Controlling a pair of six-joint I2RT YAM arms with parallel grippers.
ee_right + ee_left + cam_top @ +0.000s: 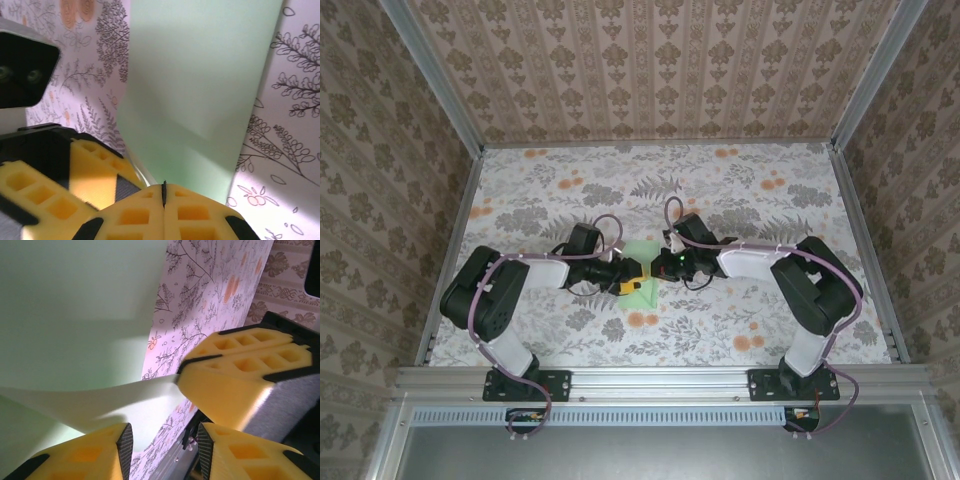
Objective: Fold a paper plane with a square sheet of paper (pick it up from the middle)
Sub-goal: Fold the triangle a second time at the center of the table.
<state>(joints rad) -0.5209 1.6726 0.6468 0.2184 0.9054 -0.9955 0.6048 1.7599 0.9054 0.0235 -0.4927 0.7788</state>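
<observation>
Nearest my camera, the right gripper [164, 196] is pressed together on one edge of the sheet of paper [200, 90] in the middle of the table [770, 210], with the left gripper [162, 445] spread beside it, so I judge the first fold is in hand and next needs this edge carried over squarely.

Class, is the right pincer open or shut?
Shut on the square sheet of paper: the right pincer shows just a thin seam.
</observation>
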